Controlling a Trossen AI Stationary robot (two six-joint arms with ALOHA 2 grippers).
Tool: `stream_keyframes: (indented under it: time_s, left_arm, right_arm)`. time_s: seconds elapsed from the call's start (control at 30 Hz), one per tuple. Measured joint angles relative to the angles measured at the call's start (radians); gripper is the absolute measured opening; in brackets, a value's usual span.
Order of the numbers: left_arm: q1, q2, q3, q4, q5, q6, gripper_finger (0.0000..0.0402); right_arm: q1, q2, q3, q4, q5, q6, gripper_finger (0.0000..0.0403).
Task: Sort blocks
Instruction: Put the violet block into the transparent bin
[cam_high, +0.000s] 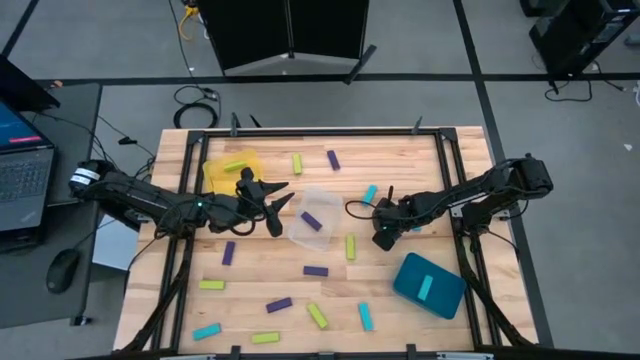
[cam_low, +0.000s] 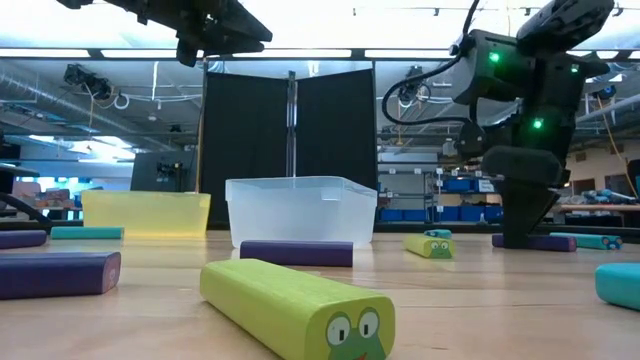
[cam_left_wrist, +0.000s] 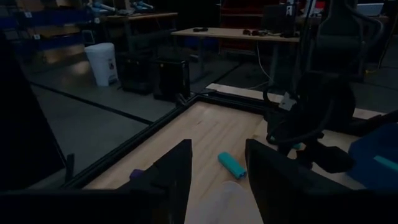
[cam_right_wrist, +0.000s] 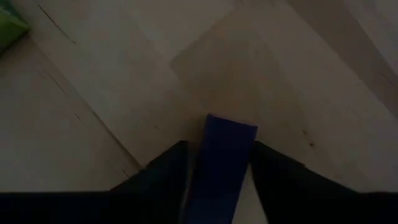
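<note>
Blocks in green, purple and cyan are lying scattered across the wooden table (cam_high: 400, 150). The right pincer (cam_high: 384, 236) is pointing down at the tabletop, its two fingers (cam_right_wrist: 163, 180) closing on a purple block (cam_right_wrist: 222, 163) standing between them. Just beside this pincer, toward the middle of the table, a green block (cam_high: 350, 246) is lying flat, and past that the clear tray (cam_high: 316, 217) is sitting with one purple block (cam_high: 311, 221) inside it. A cyan block (cam_high: 370, 193) is lying near the right pincer on the far side, and the teal tray (cam_high: 429, 285), holding one cyan block (cam_high: 426, 288), is resting on the near side, toward the table's right edge.

The left pincer (cam_high: 277, 198) is hovering above the table with its fingers (cam_left_wrist: 175, 172) spread apart and nothing between them. It is hanging between the yellow tray (cam_high: 232, 172) and the clear tray, close to the clear tray's rim. The yellow tray, just behind this pincer, is holding a green block (cam_high: 235, 165). Nearer the front edge, well apart from both pincers, more blocks are lying loose, among them a green one with a frog face (cam_low: 297, 308).
</note>
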Motion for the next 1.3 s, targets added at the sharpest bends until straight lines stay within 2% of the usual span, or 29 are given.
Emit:
stream_keyframes:
  time_s: [0.1,0.3,0.47,0.57,0.73,0.87,1.03,1.23,1.3]
  left_arm:
    - [0.000,0.000,0.000,-0.001,0.000,0.000,0.0156]
    - [-0.002,0.000,0.000,-0.002,0.000,0.000,0.0156]
    - [-0.002,0.000,0.000,-0.003,0.000,0.000,0.0156]
    - [-0.002,0.000,0.000,-0.003,0.000,-0.006,0.0156]
    - [-0.002,0.000,0.000,-0.003,0.000,-0.023,0.0156]
    - [-0.002,0.000,0.000,0.000,0.000,-0.023,0.0156]
    - [-0.002,0.000,0.001,0.003,0.000,-0.023,0.0156]
    - [-0.002,0.000,0.001,0.004,0.000,-0.027,0.0156]
    - [-0.002,0.000,0.001,0.004,0.000,-0.031,0.0156]
  right_arm:
    - [0.000,-0.001,-0.001,-0.001,0.002,-0.001,0.0116]
    - [0.000,-0.013,-0.005,0.020,0.007,-0.017,0.0114]
    - [0.008,-0.082,-0.007,0.102,0.046,-0.039,0.0114]
    - [0.011,-0.120,-0.007,0.213,0.047,-0.062,0.0114]
    - [0.012,-0.144,-0.005,0.565,0.047,-0.185,0.0114]
    - [-0.010,-0.104,-0.004,0.878,0.020,-0.301,0.0114]
    - [-0.068,0.004,-0.002,1.142,-0.047,-0.315,0.0114]
    - [-0.085,0.157,0.086,1.159,-0.078,-0.321,0.0116]
    - [-0.085,0.197,0.119,1.161,-0.078,-0.338,0.0132]
